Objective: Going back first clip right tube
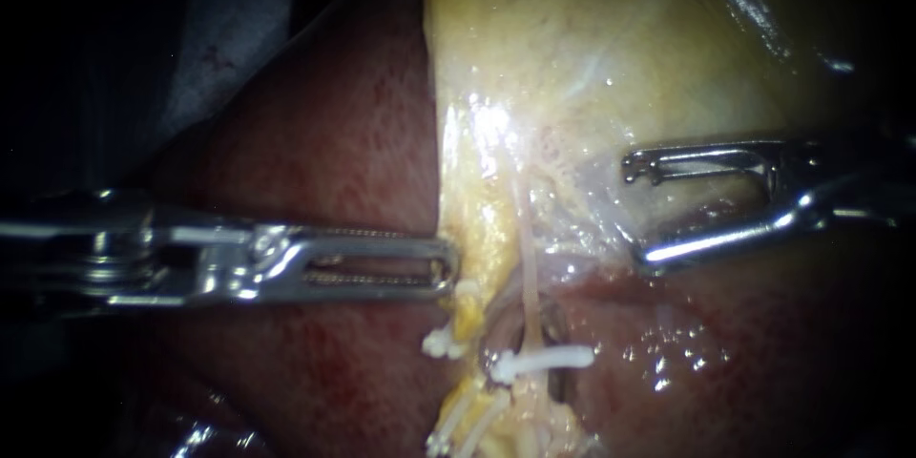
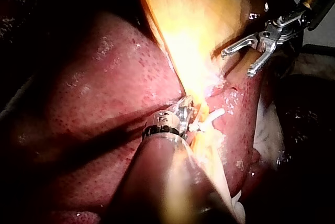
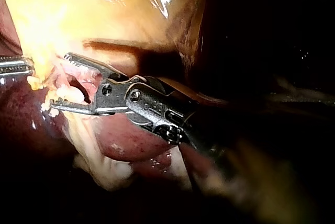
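The right instrument (image 1: pixel 637 213) has its jaws spread wide with nothing between them. No clip sits in them and no tissue is pinched. The lower jaw lies close along the wet fold where the gallbladder (image 1: pixel 611 29) meets the liver (image 1: pixel 334 134). Whether it touches that fold I cannot tell.

The white clip (image 1: pixel 546 361) sits squarely across the right tube (image 1: pixel 527 277), a thin pale strand. From the clip it runs up toward the gallbladder. The open jaws stand well apart from the clip, above it and off to the side the shaft comes from. They are also clear of the tube.

With the clip seated and the jaws empty, I judge the step in hand to be the retreat from the tube. The next move calls for a straight pull back along the shaft, away from the clip. The wide jaws should be kept off the thin shiny skin of the gallbladder so that neither tip catches it.

On the other side of the clip, the left instrument (image 1: pixel 441 267) rests its tip against the yellow fatty edge, just above and beside the clip. Other white clips (image 1: pixel 439 342) lie near that edge, next to the first clip and below it
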`<action>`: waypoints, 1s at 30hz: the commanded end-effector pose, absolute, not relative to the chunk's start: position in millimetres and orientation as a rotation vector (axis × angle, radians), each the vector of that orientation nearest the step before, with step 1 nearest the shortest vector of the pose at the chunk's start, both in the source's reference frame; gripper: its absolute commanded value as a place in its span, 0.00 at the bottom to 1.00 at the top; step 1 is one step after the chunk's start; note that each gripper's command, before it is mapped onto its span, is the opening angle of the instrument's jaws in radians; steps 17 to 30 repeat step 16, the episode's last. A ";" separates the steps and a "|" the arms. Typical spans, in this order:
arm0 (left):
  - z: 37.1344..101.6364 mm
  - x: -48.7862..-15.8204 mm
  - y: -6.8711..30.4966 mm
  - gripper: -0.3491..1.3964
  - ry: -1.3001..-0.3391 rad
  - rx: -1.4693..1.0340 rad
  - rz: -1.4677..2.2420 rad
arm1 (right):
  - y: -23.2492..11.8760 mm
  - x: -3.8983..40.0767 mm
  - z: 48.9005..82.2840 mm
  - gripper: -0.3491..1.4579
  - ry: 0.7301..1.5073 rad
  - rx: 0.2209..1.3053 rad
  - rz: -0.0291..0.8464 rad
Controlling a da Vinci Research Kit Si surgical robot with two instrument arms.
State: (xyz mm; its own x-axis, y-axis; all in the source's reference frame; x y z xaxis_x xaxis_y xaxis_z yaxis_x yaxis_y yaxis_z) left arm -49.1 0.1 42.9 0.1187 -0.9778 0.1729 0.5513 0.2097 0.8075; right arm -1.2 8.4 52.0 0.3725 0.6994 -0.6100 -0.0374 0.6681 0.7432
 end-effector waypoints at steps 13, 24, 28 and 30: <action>43.2 -49.3 -0.1 0.00 -0.812 0.658 -1.243 | 8.4 -1.3 52.1 0.52 1.099 0.713 0.527; 43.2 -49.4 -0.1 0.00 -0.812 0.658 -1.243 | 8.3 -1.3 52.1 0.52 1.099 0.713 0.527; 43.2 -49.4 -0.1 0.00 -0.812 0.658 -1.243 | 8.3 -1.3 52.1 0.52 1.099 0.713 0.527; 43.2 -49.4 -0.1 0.00 -0.812 0.658 -1.243 | 8.3 -1.3 52.1 0.52 1.099 0.713 0.527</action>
